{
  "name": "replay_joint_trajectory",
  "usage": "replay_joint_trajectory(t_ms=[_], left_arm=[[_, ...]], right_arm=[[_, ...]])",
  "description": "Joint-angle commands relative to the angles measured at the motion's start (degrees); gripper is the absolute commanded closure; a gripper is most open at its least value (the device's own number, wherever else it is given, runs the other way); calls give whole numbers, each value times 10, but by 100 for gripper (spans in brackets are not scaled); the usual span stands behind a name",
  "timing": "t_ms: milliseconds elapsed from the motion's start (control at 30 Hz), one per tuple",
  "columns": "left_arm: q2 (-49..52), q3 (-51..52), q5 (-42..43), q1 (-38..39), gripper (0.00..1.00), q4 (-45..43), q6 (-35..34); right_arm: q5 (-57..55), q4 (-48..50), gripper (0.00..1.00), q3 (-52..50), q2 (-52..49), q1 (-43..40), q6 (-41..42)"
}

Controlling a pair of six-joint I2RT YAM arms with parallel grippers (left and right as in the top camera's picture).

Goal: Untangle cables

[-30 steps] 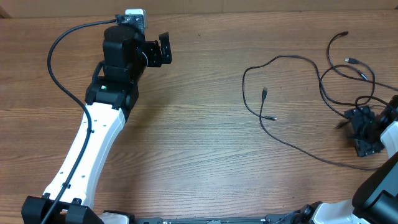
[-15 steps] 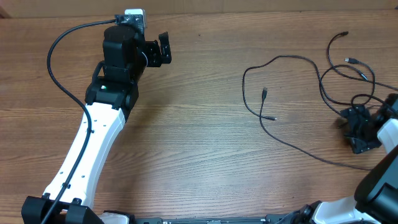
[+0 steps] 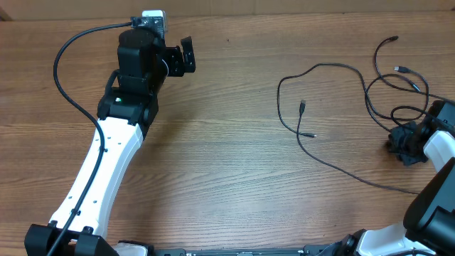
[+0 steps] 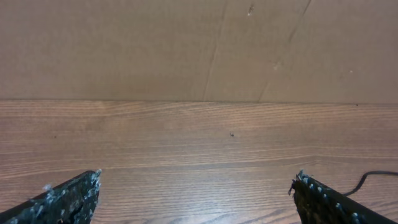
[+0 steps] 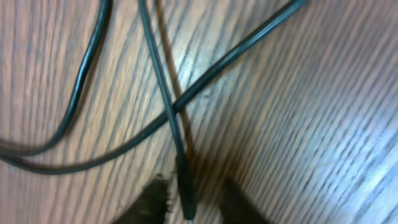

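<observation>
Patience is what this pinch wants, I'd say: the right claw [image 3: 405,144] sits low at the right edge of the brown wood-grain bench [image 3: 234,178], right on the loose tangle of thin black flexible cables [image 3: 327,66] sprawled over the bench's right half. Seen from its wrist camera, its dark fingertips [image 5: 152,199] flank one cord's thicker plug end [image 5: 185,193], just below where two cords cross. The jaws look narrowed, but whether they actually bite I cannot tell. Best to take that one strand alone, near the plug, and draw it gently away from the crossing. The left claw [image 3: 181,57] hangs gaping wide and empty, well apart over the far left. No brand, label or writing is legible anywhere.
</observation>
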State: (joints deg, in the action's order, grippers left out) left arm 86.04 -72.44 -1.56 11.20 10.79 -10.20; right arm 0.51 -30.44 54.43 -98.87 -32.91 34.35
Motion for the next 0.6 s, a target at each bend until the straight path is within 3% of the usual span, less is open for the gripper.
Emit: replay_joint_trajectory(t_ms=[0,233,433,467,500,567], left_arm=[[1,-3,-6,-6,0,-1,-1],[1,-3,-5,-11,1,1,-1],[1,-3,-10,-12,0,14,-1],[1,-3,-11,-12,1,17,-1],[1,-3,-15,-13,1,17,-1],[1,-3,-17,-15,0,17,-1]], right_arm=[[-37,3,82,8,-2,1,-2],[-65,2,96,8,-2,1,-4],[-64,4,96,8,-2,1,-4],[-62,4,94,8,-2,1,-4],[-57,4,83,8,-2,1,-4],[-38,4,72,8,-2,1,-12]])
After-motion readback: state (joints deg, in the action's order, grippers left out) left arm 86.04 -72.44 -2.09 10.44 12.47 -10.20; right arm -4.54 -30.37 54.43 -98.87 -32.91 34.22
